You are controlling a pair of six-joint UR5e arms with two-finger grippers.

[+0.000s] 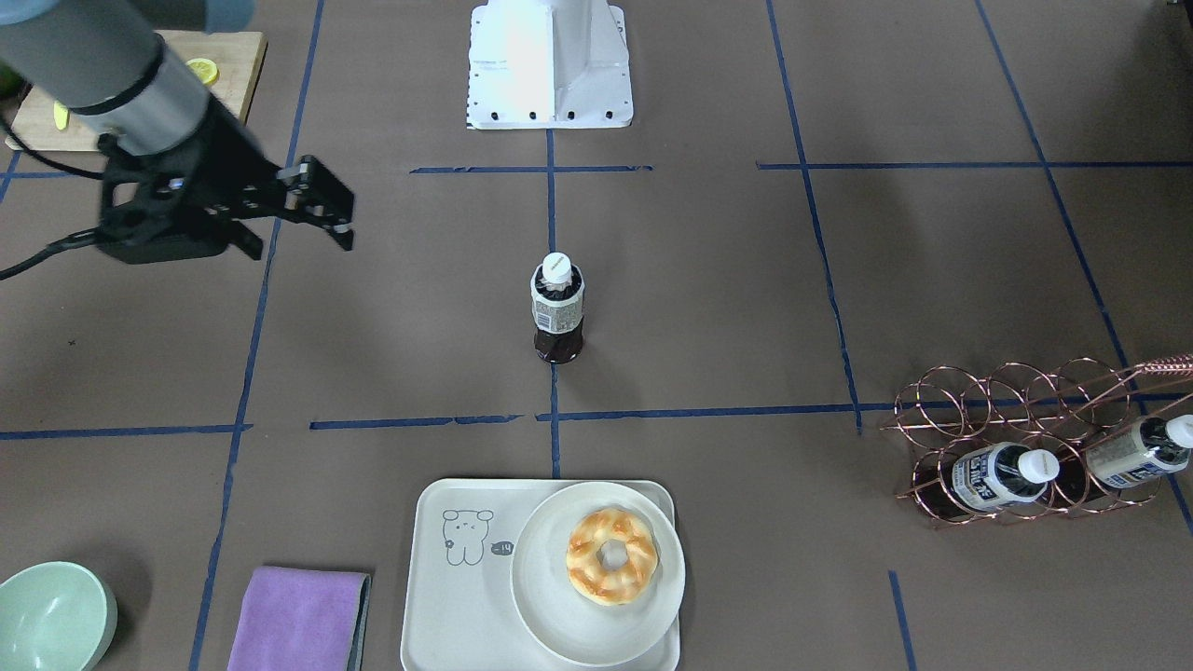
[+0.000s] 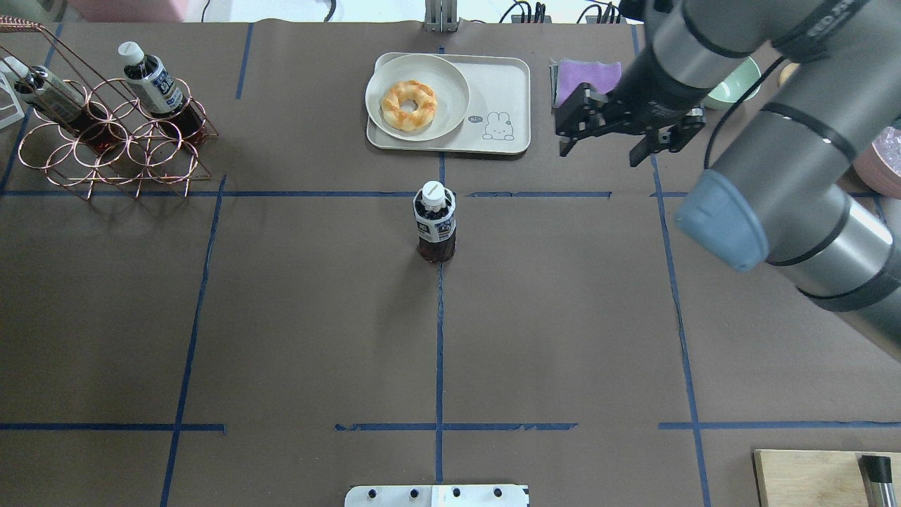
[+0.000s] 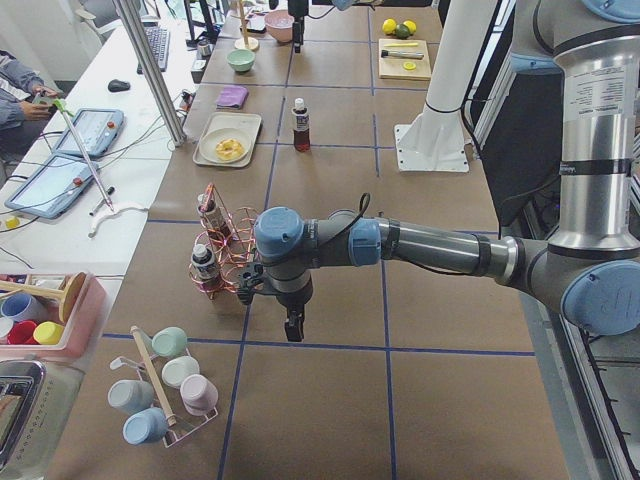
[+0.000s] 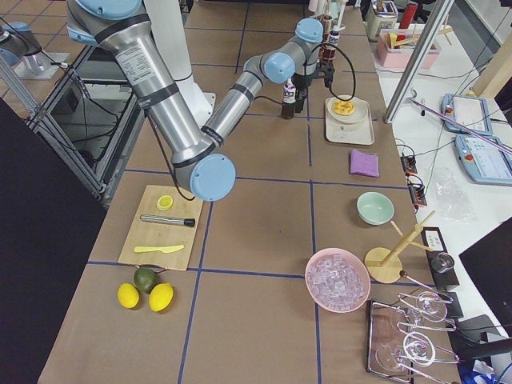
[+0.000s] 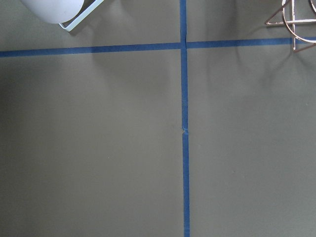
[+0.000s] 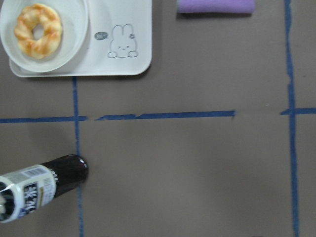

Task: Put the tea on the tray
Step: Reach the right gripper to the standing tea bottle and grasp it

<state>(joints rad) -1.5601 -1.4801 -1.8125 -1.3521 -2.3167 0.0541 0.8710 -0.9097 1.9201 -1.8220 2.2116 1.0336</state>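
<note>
Right gripper (image 2: 600, 151): jaws spread wide, nothing between them. It hangs above the table beside the tray's (image 2: 501, 98) end on the robot's right, near the purple cloth (image 2: 588, 74).

Left gripper (image 3: 292, 328): shows only in the side view, pointing down over bare table just beside the wire rack (image 2: 105, 141). Its jaws are open. Its wrist camera sees only tape lines, a corner of the rack and part of a white object.

The tea (image 2: 436, 224): stands upright, cap up, on the centre tape line. It is short of the tray on the robot's side and touches nothing.

Key relation: from the right gripper, the tea lies toward the robot's left and back toward the base. In the right wrist view it sits at the lower left corner, only partly in frame, so the jaws are not yet over it. Its long axis is vertical. My reading: a grasp across the body or neck looks workable once the gripper is centred and lowered.

Nearer arm: the right. The left gripper is well apart from the tea, out by the rack.

Tray: the plate (image 2: 415, 98) with the doughnut fills the half on the robot's left. The rabbit-print half, on the right arm's side, is bare, and I judge it the likely spot for the tea.

Step in hand, as I judge it: approach. No grasp is made.
</note>
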